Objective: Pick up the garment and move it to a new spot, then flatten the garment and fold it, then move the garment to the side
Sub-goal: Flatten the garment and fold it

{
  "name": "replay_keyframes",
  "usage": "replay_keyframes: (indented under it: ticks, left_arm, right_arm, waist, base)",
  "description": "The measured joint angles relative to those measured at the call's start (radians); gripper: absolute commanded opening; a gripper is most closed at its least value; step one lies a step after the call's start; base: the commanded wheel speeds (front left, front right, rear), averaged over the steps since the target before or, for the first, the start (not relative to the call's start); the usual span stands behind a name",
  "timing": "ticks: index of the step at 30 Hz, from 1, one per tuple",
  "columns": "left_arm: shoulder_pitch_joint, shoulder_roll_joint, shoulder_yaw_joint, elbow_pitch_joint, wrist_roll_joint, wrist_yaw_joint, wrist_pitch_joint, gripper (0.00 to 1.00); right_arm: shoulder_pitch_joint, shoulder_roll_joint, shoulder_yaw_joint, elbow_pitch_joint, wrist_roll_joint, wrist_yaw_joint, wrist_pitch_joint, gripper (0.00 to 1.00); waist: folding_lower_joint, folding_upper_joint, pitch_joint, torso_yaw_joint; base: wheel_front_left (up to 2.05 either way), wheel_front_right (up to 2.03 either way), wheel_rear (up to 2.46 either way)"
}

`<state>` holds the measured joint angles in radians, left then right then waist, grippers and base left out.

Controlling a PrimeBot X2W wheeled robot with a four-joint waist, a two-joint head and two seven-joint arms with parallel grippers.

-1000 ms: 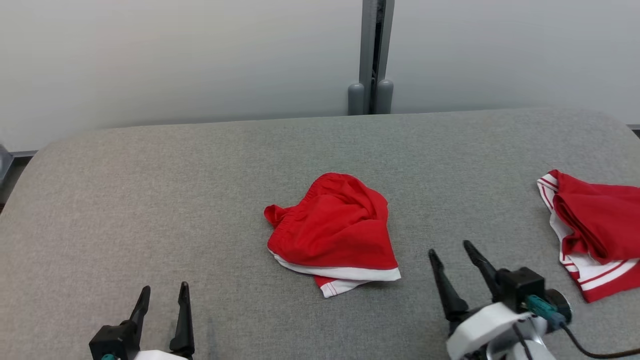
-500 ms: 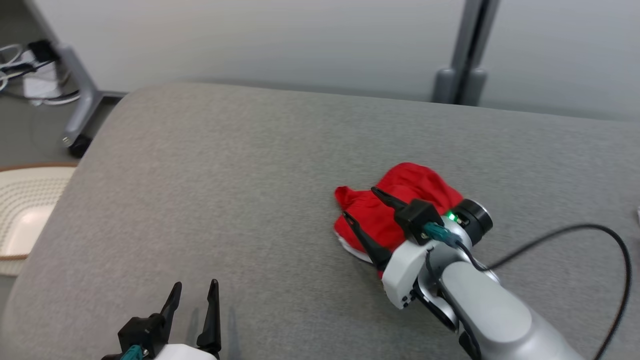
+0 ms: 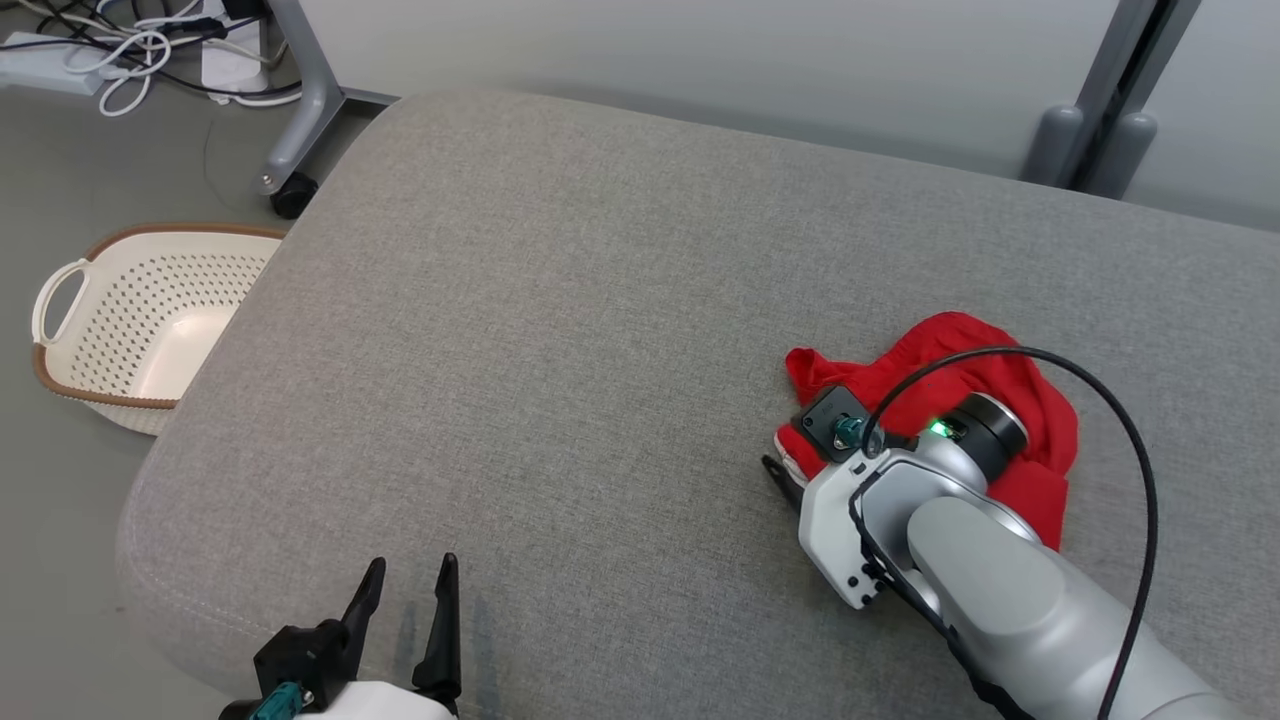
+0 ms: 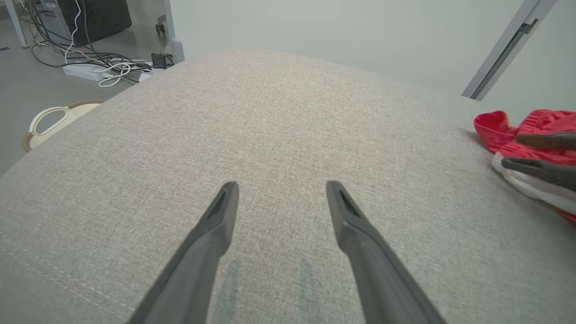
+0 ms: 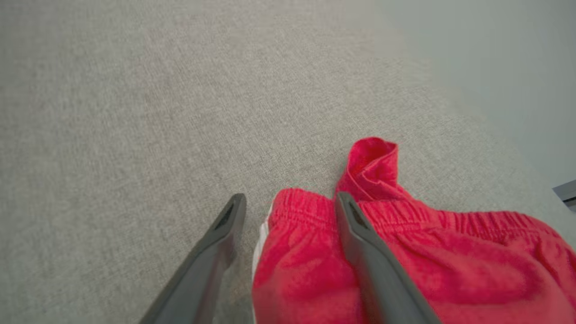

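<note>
Garment (image 3: pixel 1010 375) first, Bo: where does it lie?

On the right part of the desk (image 3: pixel 560 330), Ann, as a crumpled red heap with a white hem. It is not flat and not folded, so I judge that the pick-up is not yet done.

Which claw is nearer to it?

The right claw (image 5: pixel 291 198), clearly. It hangs over the heap's left edge. In the right wrist view one finger is over the red waistband and the other is over bare desk just beside the white hem, so the edge of the cloth stands between them. The left claw (image 3: pixel 412 565) is well apart, at the near left edge of the desk.

How does the cloth run from the right claw?

The gathered waistband goes from between the fingers off to the right in that wrist view. Most of the heap is under and behind the wrist. A clear long axis I cannot give; it is too crumpled.

And how do the claws stand?

Both are spread wide and both hold nothing. Whether the right fingers touch the cloth I cannot tell; they look very low over it.

So the next move?

I think it should sink a little and pinch the edge at the waistband.
</note>
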<state>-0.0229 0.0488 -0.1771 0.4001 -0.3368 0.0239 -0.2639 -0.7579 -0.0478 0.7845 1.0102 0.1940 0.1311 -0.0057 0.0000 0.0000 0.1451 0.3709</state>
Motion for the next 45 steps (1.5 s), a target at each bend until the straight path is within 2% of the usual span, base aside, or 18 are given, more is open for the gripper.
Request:
replay_keyframes:
  ticks: [1, 2, 3, 4, 5, 6, 14, 19, 22, 25, 28, 33, 37, 41, 42, 43, 44, 45]
  left_arm:
    - [-0.001, 0.0, -0.001, 0.0, 0.0, 0.0, 0.0, 1.0]
    - [-0.002, 0.0, -0.001, 0.0, 0.0, 0.0, 0.0, 1.0]
    - [-0.002, 0.0, 0.001, 0.0, 0.0, 0.001, 0.0, 1.0]
    - [-0.003, 0.0, 0.004, -0.001, 0.0, 0.001, 0.0, 1.0]
    - [-0.004, 0.0, 0.007, -0.004, 0.0, 0.001, 0.0, 1.0]
    - [-0.004, 0.0, 0.01, -0.004, 0.0, 0.001, 0.0, 1.0]
    - [-0.007, 0.0, 0.009, -0.005, -0.01, -0.001, 0.0, 1.0]
    - [-0.008, 0.0, -0.005, -0.001, -0.01, -0.006, 0.0, 1.0]
    - [-0.008, 0.0, -0.016, 0.004, -0.002, -0.014, 0.0, 1.0]
    - [-0.009, 0.0, -0.023, 0.014, 0.002, -0.015, 0.0, 1.0]
    - [-0.006, 0.0, -0.021, 0.016, 0.004, -0.015, 0.0, 1.0]
    - [0.0, 0.0, 0.001, 0.014, 0.013, -0.015, 0.0, 1.0]
    - [-0.003, 0.0, 0.01, 0.011, 0.019, -0.019, 0.0, 1.0]
    - [-0.027, 0.0, 0.007, 0.005, 0.02, -0.023, 0.0, 1.0]
    - [-0.033, 0.0, 0.005, 0.003, 0.02, -0.023, 0.0, 1.0]
    - [-0.037, 0.0, 0.004, 0.003, 0.023, -0.023, 0.0, 1.0]
    - [-0.04, -0.001, 0.005, 0.003, 0.026, -0.023, 0.0, 1.0]
    - [-0.042, -0.001, 0.007, 0.003, 0.029, -0.024, 0.0, 1.0]
  right_arm:
    - [-0.003, 0.0, 0.0, 0.016, -0.003, 0.0, 0.009, 0.86]
    - [-0.006, 0.0, -0.001, 0.031, -0.003, 0.0, 0.014, 0.86]
    - [-0.01, 0.0, -0.001, 0.045, -0.006, 0.0, 0.016, 0.6]
    - [-0.013, 0.0, -0.001, 0.056, -0.008, 0.0, 0.016, 0.44]
    - [-0.014, 0.0, -0.003, 0.076, -0.009, 0.0, 0.014, 0.38]
    - [-0.015, 0.002, -0.003, 0.082, -0.009, 0.0, 0.009, 0.0]
    - [-0.048, -0.004, -0.026, 0.063, 0.02, 0.0, -0.103, 0.0]
    - [-0.072, -0.003, 0.003, -0.086, 0.122, 0.0, -0.168, 0.0]
    - [-0.135, -0.002, 0.011, -0.234, 0.234, 0.0, -0.21, 0.0]
    - [-0.215, 0.002, -0.045, -0.338, 0.336, 0.0, -0.243, 0.0]
    - [-0.27, 0.002, -0.146, -0.373, 0.385, 0.0, -0.252, 0.0]
    - [-0.218, 0.001, -0.311, -0.337, 0.335, 0.0, -0.256, 0.0]
    - [-0.068, -0.001, -0.438, -0.222, 0.209, 0.0, -0.256, 0.0]
    - [0.127, -0.04, -0.589, -0.154, 0.096, 0.0, -0.256, 0.0]
    - [0.177, -0.049, -0.631, -0.143, 0.076, 0.0, -0.256, 0.07]
    - [0.221, -0.058, -0.662, -0.138, 0.045, 0.0, -0.256, 0.41]
    - [0.257, -0.059, -0.699, -0.136, 0.026, 0.0, -0.256, 0.98]
    - [0.287, -0.058, -0.732, -0.136, 0.007, 0.0, -0.256, 1.0]
  waist:
    - [0.0, 0.0, 0.004, 0.003]
    - [0.0, 0.0, 0.007, 0.005]
    - [0.0, 0.0, 0.009, 0.006]
    - [0.0, 0.0, 0.011, 0.006]
    - [0.0, 0.0, 0.014, 0.005]
    - [0.0, 0.0, 0.014, 0.004]
    - [0.0, 0.0, 0.017, -0.021]
    - [0.0, 0.0, 0.005, -0.026]
    - [0.0, 0.0, -0.007, -0.028]
    - [0.0, 0.0, -0.021, -0.027]
    - [0.0, 0.0, -0.035, -0.031]
    - [0.0, 0.0, -0.04, -0.066]
    - [0.0, 0.0, -0.032, -0.107]
    - [0.0, 0.0, -0.009, -0.142]
    - [0.0, 0.0, -0.004, -0.15]
    - [0.0, 0.0, 0.001, -0.159]
    - [0.0, 0.0, 0.006, -0.168]
    - [0.0, 0.0001, 0.009, -0.176]
  base:
    - [0.0, 0.0, 0.0]
    - [0.0, 0.0, 0.0]
    - [0.0, 0.0, 0.0]
    - [0.0, 0.0, 0.0]
    - [0.0, 0.0, 0.0]
    - [0.0, 0.0, 0.0]
    - [0.0, 0.0, 0.0]
    - [0.0, 0.0, 0.0]
    - [0.0, 0.0, 0.0]
    - [0.0, 0.0, 0.0]
    - [0.0, 0.0, 0.0]
    - [0.0, 0.0, 0.0]
    - [0.0, 0.0, 0.0]
    - [0.0, 0.0, 0.0]
    - [0.0, 0.0, 0.0]
    - [0.0, 0.0, 0.0]
    - [0.0, 0.0, 0.0]
    - [0.0, 0.0, 0.0]
